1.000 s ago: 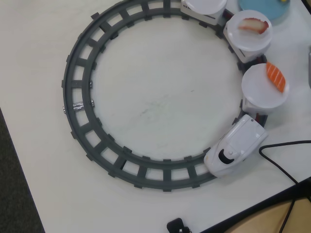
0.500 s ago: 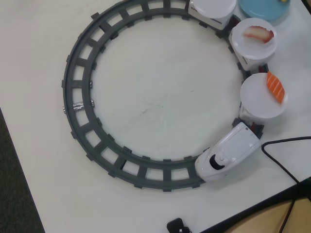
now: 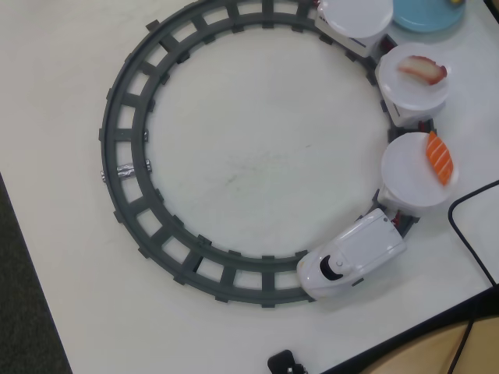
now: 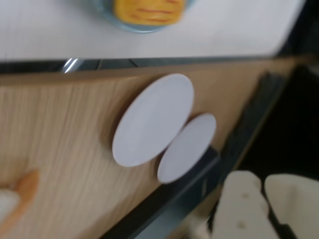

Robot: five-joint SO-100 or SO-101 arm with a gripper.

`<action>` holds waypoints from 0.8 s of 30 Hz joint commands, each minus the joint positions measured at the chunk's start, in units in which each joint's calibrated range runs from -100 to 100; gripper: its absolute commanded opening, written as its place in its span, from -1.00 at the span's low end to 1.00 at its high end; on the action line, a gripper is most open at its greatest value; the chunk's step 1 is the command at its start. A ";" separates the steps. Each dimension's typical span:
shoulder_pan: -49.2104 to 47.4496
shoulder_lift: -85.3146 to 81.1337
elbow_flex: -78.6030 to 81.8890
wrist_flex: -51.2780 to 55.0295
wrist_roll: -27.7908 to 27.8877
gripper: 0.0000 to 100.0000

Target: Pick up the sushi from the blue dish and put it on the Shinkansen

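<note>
the white surface (image 3: 249, 167) carries a grey ring of track (image 3: 125, 167). on the track's right side in the overhead view sits the shinkansen (image 3: 351, 261), nose toward the bottom, with its three plate-topped cars curving up behind it. just beyond the rearmost car, at the top edge, lies the blue dish (image 3: 425, 15). in the wrist view the sushi (image 4: 149, 11) rests on that dish at the top edge, well apart from the gripper (image 4: 264, 199), whose pale fingers (image 4: 244, 209) stand at the bottom right, with only a narrow gap and nothing between them.
</note>
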 commanded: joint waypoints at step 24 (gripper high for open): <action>-0.49 44.98 -31.56 -1.26 26.35 -0.27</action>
